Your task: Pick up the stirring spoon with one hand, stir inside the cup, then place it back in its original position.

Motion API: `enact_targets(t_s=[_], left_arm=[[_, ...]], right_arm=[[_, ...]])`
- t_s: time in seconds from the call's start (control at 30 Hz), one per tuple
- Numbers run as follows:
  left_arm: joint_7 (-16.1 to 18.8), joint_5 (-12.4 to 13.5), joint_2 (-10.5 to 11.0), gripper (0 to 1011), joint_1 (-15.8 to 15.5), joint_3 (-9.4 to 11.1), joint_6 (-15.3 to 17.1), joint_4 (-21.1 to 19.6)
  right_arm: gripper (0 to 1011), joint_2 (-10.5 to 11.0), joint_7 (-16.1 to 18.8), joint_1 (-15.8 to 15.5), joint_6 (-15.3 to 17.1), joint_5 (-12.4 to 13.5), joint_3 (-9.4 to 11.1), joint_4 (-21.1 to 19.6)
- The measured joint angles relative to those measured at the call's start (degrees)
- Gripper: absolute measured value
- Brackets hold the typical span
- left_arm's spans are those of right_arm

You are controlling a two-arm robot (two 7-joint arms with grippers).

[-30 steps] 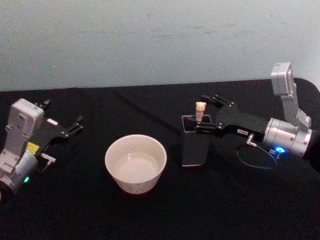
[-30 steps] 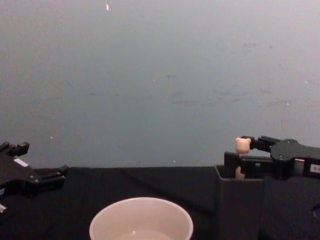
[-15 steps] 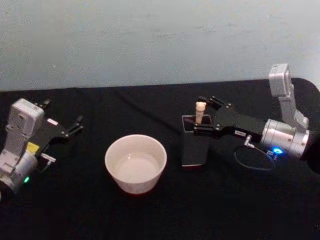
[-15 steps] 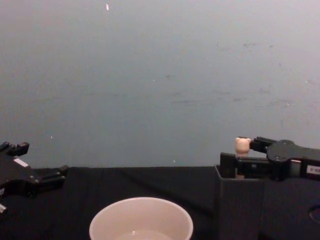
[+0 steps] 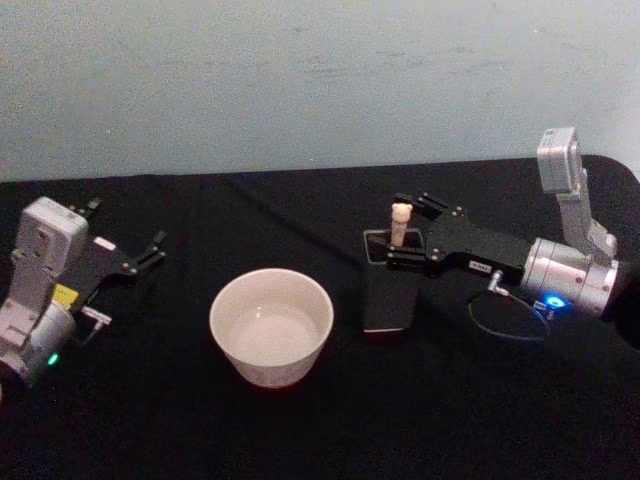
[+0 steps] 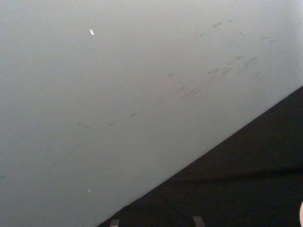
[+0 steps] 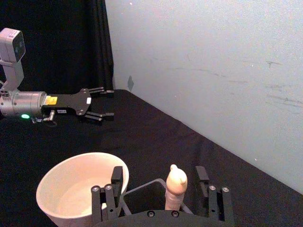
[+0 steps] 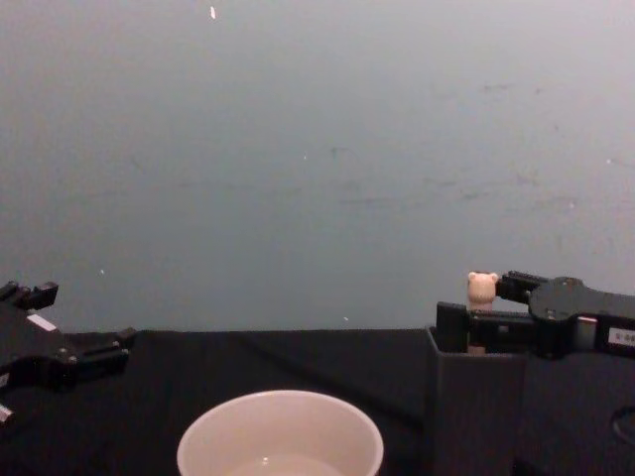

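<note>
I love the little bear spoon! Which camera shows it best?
The right wrist view: the stirring spoon stands big and close in the holder, between the right gripper's open fingers. The chest view shows its bear head; the head view shows the spoon small.

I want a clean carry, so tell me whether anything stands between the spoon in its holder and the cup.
Nothing visible does. The stirring spoon stands in the dark holder, with the right gripper's open fingers on either side of it. Only bare black cloth lies between holder and cup. The left gripper is parked far left.
</note>
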Motion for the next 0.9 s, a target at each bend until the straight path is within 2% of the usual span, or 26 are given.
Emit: enact_targets(t_s=[0.23,0.37,0.4,0.43,0.57,0.6,0.63,0.67,0.7,0.77,0.8,0.9], left_arm=[[0.0,0.0,0.0,1001,0.0,0.0,0.0,0.0],[0.0,0.0,0.0,1002,0.0,0.0,0.0,0.0],[0.0,0.0,0.0,1001,0.0,0.0,0.0,0.0],[0.0,0.0,0.0,1001,0.0,0.0,0.0,0.0],[0.0,0.0,0.0,1001,0.0,0.0,0.0,0.0],[0.0,0.0,0.0,1001,0.0,0.0,0.0,0.0],[0.0,0.0,0.0,1001,0.0,0.0,0.0,0.0],[0.0,0.0,0.0,1001,0.0,0.0,0.0,0.0],[0.0,0.0,0.0,1001,0.0,0.0,0.0,0.0],[0.0,0.0,0.0,1001,0.0,0.0,0.0,0.0],[0.0,0.0,0.0,1001,0.0,0.0,0.0,0.0],[0.0,0.0,0.0,1001,0.0,0.0,0.0,0.0]], right_arm=[[825,0.0,-0.01,-0.01,0.01,0.03,0.04,0.01],[693,0.0,-0.01,-0.01,0.02,0.04,0.07,0.01],[693,0.0,-0.01,-0.01,0.03,0.04,0.08,0.01],[635,0.0,-0.01,-0.01,0.03,0.05,0.08,0.01],[513,0.0,-0.01,-0.01,0.04,0.05,0.09,0.01],[450,0.0,-0.01,-0.01,0.04,0.05,0.09,0.01],[450,0.0,-0.01,-0.01,0.05,0.05,0.09,0.01],[387,0.0,-0.01,-0.01,0.05,0.05,0.09,0.01],[387,0.0,-0.01,-0.01,0.05,0.05,0.09,0.01],[333,0.0,-0.01,-0.01,0.05,0.05,0.09,0.01],[272,0.0,-0.01,-0.01,0.05,0.05,0.09,0.01],[214,0.0,-0.01,-0.01,0.05,0.05,0.09,0.01]])
